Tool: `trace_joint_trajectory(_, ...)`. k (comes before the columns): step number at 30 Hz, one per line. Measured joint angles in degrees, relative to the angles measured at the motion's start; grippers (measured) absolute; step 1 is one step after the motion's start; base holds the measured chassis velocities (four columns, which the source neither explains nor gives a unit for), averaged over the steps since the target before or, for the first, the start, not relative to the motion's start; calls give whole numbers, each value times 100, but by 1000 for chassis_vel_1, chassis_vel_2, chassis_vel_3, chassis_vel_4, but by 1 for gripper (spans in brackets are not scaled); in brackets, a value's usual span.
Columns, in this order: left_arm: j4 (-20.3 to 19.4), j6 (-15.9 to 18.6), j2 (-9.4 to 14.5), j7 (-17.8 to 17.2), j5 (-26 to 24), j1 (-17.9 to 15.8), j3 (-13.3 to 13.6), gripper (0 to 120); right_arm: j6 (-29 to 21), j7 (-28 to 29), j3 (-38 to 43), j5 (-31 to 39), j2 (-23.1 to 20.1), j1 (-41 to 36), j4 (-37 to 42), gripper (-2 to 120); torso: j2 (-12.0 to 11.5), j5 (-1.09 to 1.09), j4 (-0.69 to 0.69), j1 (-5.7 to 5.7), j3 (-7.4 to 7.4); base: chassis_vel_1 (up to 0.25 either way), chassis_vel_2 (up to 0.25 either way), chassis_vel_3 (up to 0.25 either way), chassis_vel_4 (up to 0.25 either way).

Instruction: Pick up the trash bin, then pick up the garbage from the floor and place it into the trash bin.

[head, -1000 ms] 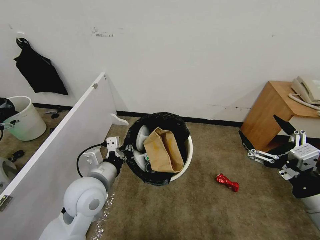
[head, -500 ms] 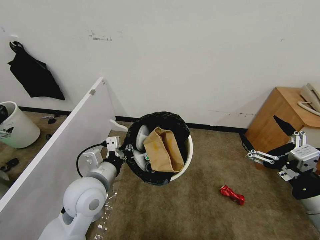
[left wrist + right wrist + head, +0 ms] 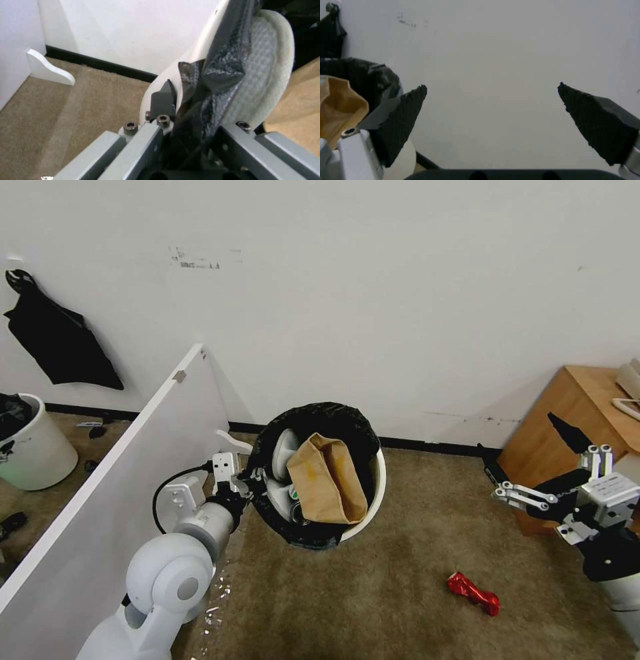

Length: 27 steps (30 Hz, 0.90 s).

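Note:
The trash bin (image 3: 377, 491), white with a black bag over its rim, hangs tilted at the middle of the head view. My left gripper (image 3: 248, 478) is shut on its near-left rim; the left wrist view shows the gripper (image 3: 186, 120) pinching the bin wall (image 3: 186, 67) and bag. Inside lie a tan paper bag (image 3: 327, 480) and a white slipper (image 3: 285, 452), with the slipper (image 3: 266, 62) right beside the grip. A crushed red can (image 3: 473, 592) lies on the carpet at the lower right. My right gripper (image 3: 515, 432) is held up open and empty, above and right of the can; its own view shows the gripper (image 3: 491, 86) facing the wall.
A white partition panel (image 3: 133, 447) runs along my left side. Beyond it stand a pale bin (image 3: 33, 450) and a black bag (image 3: 57, 340) hung on the wall. A wooden cabinet (image 3: 573, 413) sits at the right wall. Open carpet lies around the can.
The camera has moved, so the whole picture has shifted: the can now sits lower and further right, the cabinet and left bin nearer the edges. Both arms and the held bin keep their pose.

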Motion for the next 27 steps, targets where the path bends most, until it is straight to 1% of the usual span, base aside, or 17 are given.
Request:
trace_joint_trajectory(5,-16,-2,3,-2,32,55,62,1,12,-140,-33,-158,-97,-115,-272,100,0,1,-1,0,-1,0,0,0,0)
trace_joint_trajectory(7,-25,-2,-25,0,72,67,99,1,8,-153,-71,-194,-280,-184,-481,100,0,1,-2,0,-1,0,0,0,0)
trace_joint_trajectory(8,-25,-2,-25,0,72,67,99,1,8,-153,-71,-194,-280,-184,-481,100,0,1,-2,0,-1,0,0,0,0)
trace_joint_trajectory(9,-30,-1,-42,0,88,66,120,1,-14,-113,-112,-187,-459,-200,-621,100,0,2,-2,0,0,0,0,0,0)
trace_joint_trajectory(10,-30,-1,-42,0,88,66,120,1,-14,-113,-112,-187,-459,-200,-621,100,0,2,-2,0,0,0,0,0,0)
trace_joint_trajectory(11,-33,8,-57,-4,102,57,150,1,-57,-83,-137,-173,-661,-202,-765,100,0,1,1,0,-1,0,0,0,0)
trace_joint_trajectory(12,-33,22,-67,-20,112,38,179,1,-142,-67,-151,-154,-837,-202,-875,100,0,2,0,0,0,0,0,0,0)
trace_joint_trajectory(14,-34,26,-71,-25,116,31,190,1,-180,-46,-160,-142,-904,-202,-919,100,0,1,0,0,0,0,0,0,0)
trace_joint_trajectory(15,-33,48,-88,-67,130,5,238,1,-311,36,-210,-85,-1133,-200,-1063,100,0,1,0,0,0,0,0,0,0)
trace_joint_trajectory(16,-33,48,-88,-67,130,5,238,1,-311,36,-210,-85,-1133,-200,-1063,100,0,1,0,0,0,0,0,0,0)
trace_joint_trajectory(17,-16,62,-119,-75,157,-16,273,1,-417,142,-288,-11,-1317,-204,-1199,100,0,0,0,0,0,0,0,0,0)
trace_joint_trajectory(19,28,73,-172,-81,192,-61,307,1,-533,239,-383,108,-1534,-210,-1372,100,0,1,0,0,0,0,0,0,0)
trace_joint_trajectory(20,28,73,-172,-81,192,-61,307,1,-533,239,-383,108,-1534,-210,-1372,100,0,1,0,0,0,0,0,0,0)
trace_joint_trajectory(22,69,84,-236,-82,225,-116,339,1,-691,303,-461,288,-1803,-210,-1541,100,0,2,-1,0,0,0,0,0,0)
trace_joint_trajectory(23,69,84,-236,-82,225,-116,339,1,-691,303,-461,288,-1803,-210,-1541,100,0,2,-1,0,0,0,0,0,0)
trace_joint_trajectory(26,108,96,-307,-78,256,-157,363,1,-1001,402,-494,689,-2328,-237,-1661,100,0,2,-1,0,0,0,0,0,0)
trace_joint_trajectory(27,108,96,-307,-78,256,-157,363,1,-1001,402,-494,689,-2328,-237,-1661,100,0,2,-1,0,0,0,0,0,0)
